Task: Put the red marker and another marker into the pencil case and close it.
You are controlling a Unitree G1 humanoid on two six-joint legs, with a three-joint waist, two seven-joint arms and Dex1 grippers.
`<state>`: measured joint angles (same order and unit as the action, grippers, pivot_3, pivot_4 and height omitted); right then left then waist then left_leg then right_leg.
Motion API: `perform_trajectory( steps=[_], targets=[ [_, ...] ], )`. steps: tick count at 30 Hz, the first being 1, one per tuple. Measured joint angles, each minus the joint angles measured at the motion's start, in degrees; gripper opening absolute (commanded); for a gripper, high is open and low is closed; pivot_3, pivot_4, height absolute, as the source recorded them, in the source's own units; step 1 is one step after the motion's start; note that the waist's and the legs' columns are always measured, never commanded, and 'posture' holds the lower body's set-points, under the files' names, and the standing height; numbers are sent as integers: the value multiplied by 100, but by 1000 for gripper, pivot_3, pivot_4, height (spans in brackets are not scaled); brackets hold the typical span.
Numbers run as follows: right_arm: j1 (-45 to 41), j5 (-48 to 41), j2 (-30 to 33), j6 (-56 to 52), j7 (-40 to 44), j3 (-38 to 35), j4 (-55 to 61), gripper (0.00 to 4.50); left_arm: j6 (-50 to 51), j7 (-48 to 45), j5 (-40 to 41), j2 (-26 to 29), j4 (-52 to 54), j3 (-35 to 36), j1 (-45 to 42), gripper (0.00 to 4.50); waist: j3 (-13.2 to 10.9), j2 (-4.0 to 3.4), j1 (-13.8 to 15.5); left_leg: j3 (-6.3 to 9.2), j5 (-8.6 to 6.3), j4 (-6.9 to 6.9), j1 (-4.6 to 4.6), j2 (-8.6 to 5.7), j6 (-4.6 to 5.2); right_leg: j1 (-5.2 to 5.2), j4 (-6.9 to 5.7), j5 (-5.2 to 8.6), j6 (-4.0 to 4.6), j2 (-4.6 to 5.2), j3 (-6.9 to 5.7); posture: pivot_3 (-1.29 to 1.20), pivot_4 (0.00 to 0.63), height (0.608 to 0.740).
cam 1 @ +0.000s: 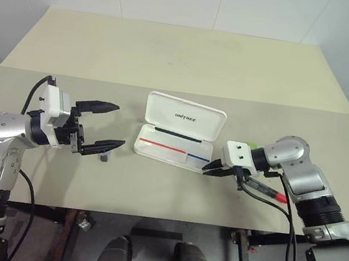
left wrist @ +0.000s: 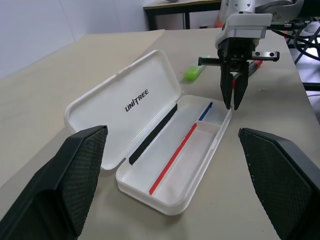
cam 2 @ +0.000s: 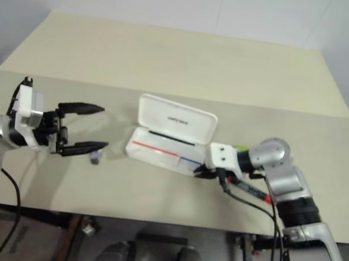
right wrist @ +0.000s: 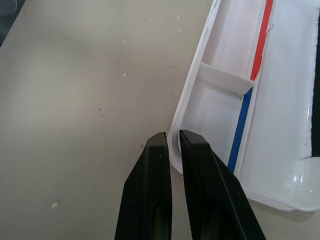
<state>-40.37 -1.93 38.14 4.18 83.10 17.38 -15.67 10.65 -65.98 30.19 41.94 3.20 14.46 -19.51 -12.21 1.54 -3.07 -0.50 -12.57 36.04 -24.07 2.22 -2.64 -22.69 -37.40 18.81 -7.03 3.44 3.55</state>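
The pencil case (cam 1: 176, 140) lies open on the counter (cam 1: 172, 58), long axis running side to side between the two arms, lid (cam 1: 185, 116) standing up at the far edge, tray showing its red-and-blue stripe. The right pincer (cam 1: 212, 168) is nearly shut with the tray's wall between its fingers — tips angled down at the tray's near right corner, right at the rim. Just behind that wrist lies the red marker (cam 1: 269, 190) on the counter, red end pointing away from the case. Another marker (left wrist: 194, 73), green cap showing, sits beyond the right pincer beside the case's far right corner. The left pincer (cam 1: 104, 127) hangs level, spread wide and empty, aimed at the case's left end, well apart from it. A small grey object (cam 2: 95, 157) sits by its lower finger.
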Motion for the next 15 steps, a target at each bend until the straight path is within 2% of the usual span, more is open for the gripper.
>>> perform_trajectory(
  steps=[15],
  targets=[
    [-364,131,-243,412,-45,67,-767,426,42,80,-1,-105,42,-33,-1,4500,0,1,-14,-6,4,0,50,0,5,42,-2,-6,3,2,6,0,150,740]
  ],
)
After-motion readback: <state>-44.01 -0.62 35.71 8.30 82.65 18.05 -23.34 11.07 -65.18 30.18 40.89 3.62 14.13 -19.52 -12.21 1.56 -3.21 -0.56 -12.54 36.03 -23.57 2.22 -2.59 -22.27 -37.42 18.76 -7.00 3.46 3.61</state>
